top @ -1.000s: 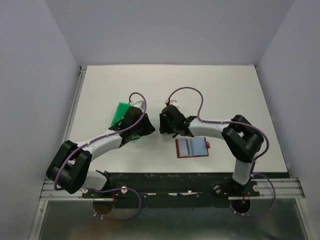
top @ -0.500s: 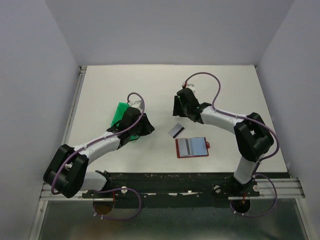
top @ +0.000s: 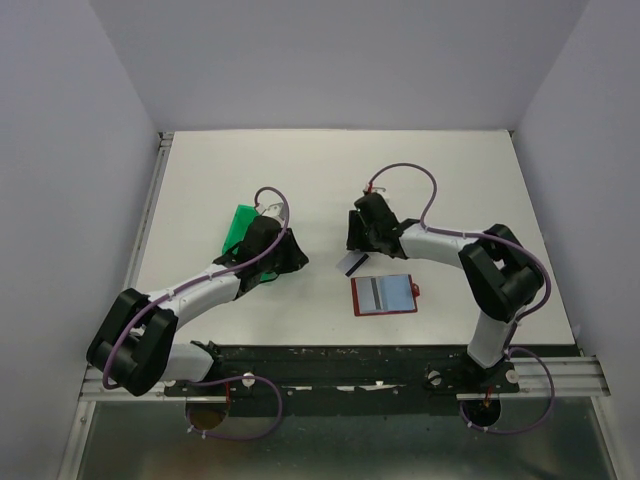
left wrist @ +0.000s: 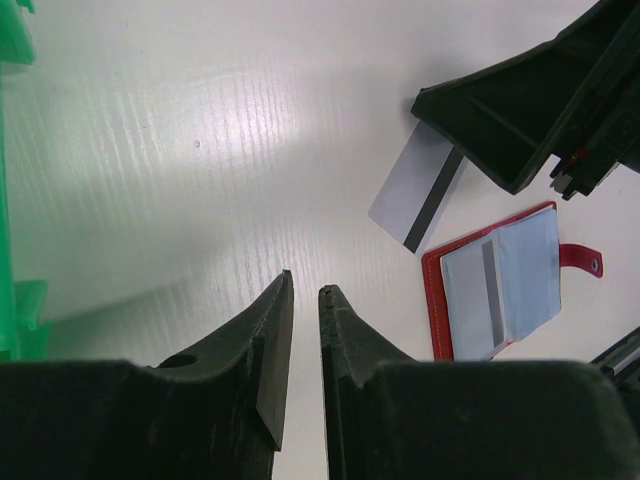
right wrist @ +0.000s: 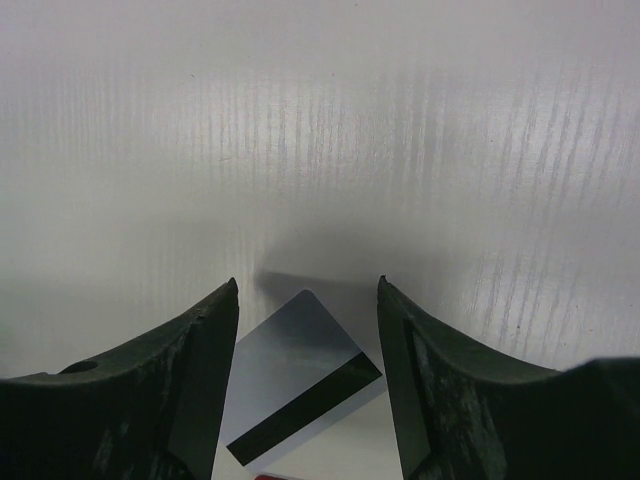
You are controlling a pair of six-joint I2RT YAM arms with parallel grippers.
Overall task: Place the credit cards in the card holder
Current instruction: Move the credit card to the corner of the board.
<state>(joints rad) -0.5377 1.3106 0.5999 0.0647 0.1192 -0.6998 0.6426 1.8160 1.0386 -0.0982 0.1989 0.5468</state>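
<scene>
Silver card (right wrist: 297,375), dark stripe, flat between spread right fingers (right wrist: 200,385); left fingers (left wrist: 272,350) nearly together.

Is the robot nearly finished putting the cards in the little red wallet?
Partly. The red card holder lies open, and one striped card already seems tucked inside. One loose card lies flat on the table beside it; the right tool is open just above it, not gripping. The left tool is nearly closed, holding nothing, by the green tray. That card still needs lifting and sliding in.

Table (right wrist: 320,130) – glossy, fine-ribbed (white); card (right wrist: 300,375) – smooth sheen
</scene>
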